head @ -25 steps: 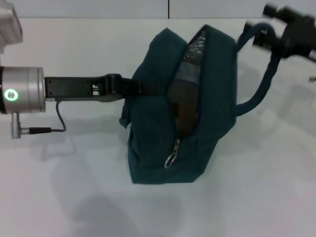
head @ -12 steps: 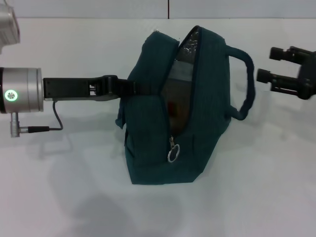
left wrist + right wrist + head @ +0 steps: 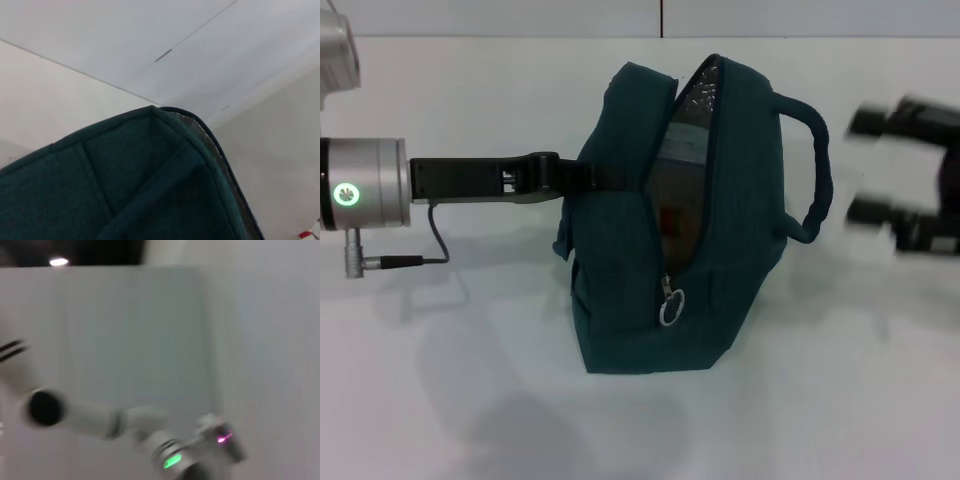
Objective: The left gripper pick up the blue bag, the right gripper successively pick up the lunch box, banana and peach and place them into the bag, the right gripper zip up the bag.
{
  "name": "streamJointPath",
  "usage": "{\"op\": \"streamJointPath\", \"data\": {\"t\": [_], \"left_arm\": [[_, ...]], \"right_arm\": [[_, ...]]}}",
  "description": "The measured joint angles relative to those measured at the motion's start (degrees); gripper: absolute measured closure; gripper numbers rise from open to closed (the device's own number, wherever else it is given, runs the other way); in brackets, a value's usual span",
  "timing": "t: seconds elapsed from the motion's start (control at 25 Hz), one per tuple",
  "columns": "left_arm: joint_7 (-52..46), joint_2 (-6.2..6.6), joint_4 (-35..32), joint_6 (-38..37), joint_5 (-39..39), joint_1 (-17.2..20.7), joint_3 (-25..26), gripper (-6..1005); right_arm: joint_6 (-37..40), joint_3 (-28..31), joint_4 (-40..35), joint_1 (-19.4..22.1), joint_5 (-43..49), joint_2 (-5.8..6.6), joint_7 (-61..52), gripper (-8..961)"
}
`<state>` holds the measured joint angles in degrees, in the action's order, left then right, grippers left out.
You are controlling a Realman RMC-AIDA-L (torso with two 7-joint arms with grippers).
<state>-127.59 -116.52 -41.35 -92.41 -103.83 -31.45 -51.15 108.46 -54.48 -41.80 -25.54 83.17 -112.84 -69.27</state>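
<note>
The blue bag (image 3: 620, 300) stands upright on the white table (image 3: 440, 400) in the head view. Its zipper is partly undone, the metal ring pull (image 3: 670, 311) hangs low on the front, and silver lining shows at the top. My left gripper (image 3: 582, 177) reaches in from the left and is shut on the bag's near-side handle. My right gripper (image 3: 863, 166) hovers blurred to the right of the free handle (image 3: 817, 165), its fingers wide apart and holding nothing. Inside the opening is a dim shape with a red spot (image 3: 667, 216). Lunch box, banana and peach are otherwise hidden. Teal fabric (image 3: 125, 185) fills the lower part of the left wrist view.
A cable (image 3: 435, 240) hangs under my left wrist, whose green ring light (image 3: 346, 192) glows at the left edge. The right wrist view is blurred and shows a pale wall and my left arm's green light (image 3: 172, 460) far off.
The right gripper let go of the bag's right handle, drew back to the right and rose, its fingers staying wide apart. The bag settled upright and its ring pull swung. The left gripper held still.
</note>
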Motion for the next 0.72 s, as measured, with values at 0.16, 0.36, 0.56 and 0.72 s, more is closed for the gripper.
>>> {"op": "streamJointPath", "data": {"t": [0.16, 0.36, 0.56, 0.72], "left_arm": [[0.1, -0.02, 0.0, 0.5, 0.0, 0.0, 0.0, 912], [0.0, 0.03, 0.0, 0.7, -0.1, 0.0, 0.0, 911], [-0.1, 0.08, 0.0, 0.7, -0.1, 0.0, 0.0, 911], [0.0, -0.01, 0.0, 0.7, -0.1, -0.1, 0.0, 910]], "right_arm": [[2.1, -4.2, 0.4, -2.6, 6.6, -0.22, -1.4, 202], [0.1, -6.2, 0.5, -4.4, 16.0, -1.7, -3.2, 202], [-9.1, -8.8, 6.1, -8.5, 22.0, -2.48, -5.6, 202], [-15.1, -11.2, 11.4, -12.1, 21.6, -2.98, -4.6, 202]]}}
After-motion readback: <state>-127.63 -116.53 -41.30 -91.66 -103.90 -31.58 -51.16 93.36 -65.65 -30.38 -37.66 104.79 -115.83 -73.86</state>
